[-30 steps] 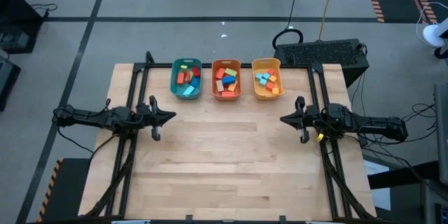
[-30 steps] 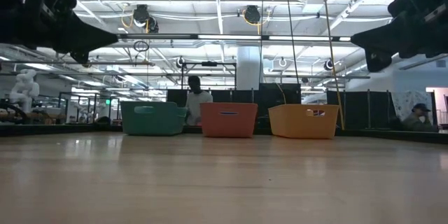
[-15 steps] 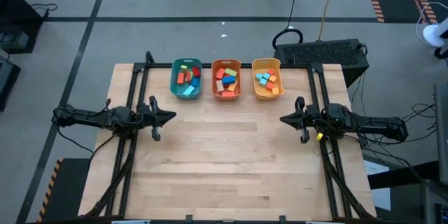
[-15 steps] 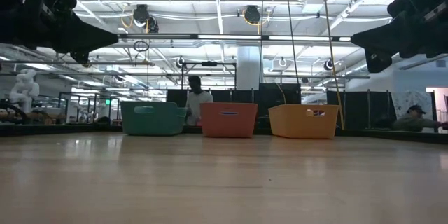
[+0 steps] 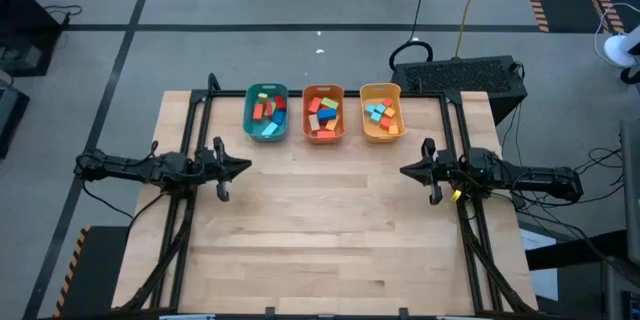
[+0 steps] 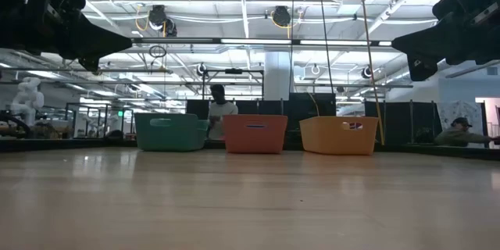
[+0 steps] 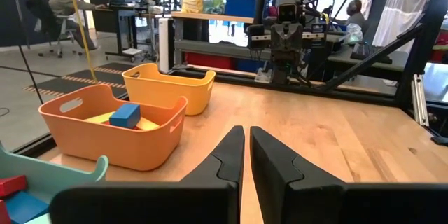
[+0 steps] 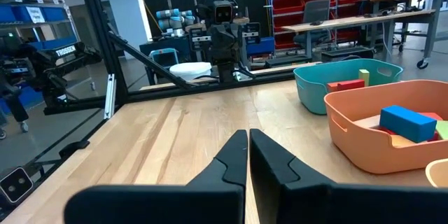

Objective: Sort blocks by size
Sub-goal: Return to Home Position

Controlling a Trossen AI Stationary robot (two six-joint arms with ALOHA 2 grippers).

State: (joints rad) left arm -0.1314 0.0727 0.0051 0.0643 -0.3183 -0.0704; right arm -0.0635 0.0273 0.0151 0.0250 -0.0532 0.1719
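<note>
The blocks lie in three bins at the table's far edge: a teal bin (image 5: 266,112), an orange bin (image 5: 323,113) and a yellow bin (image 5: 381,111). In the wrist views a blue block (image 7: 124,115) rests in the orange bin, also seen as the blue block (image 8: 407,122). A red block (image 8: 348,84) lies in the teal bin. My left gripper (image 5: 248,167) hovers at the table's left side and my right gripper (image 5: 402,170) at its right side. Both point level toward each other, shut, holding nothing. Only a slim slit shows between the left fingers (image 7: 227,155).
Bare wooden tabletop (image 5: 320,220) stretches between the two arms and toward the near edge. Black frame rails (image 5: 190,120) run along both sides of the table. A dark case (image 5: 470,75) stands behind the far right corner. People sit in the room beyond the table (image 6: 217,109).
</note>
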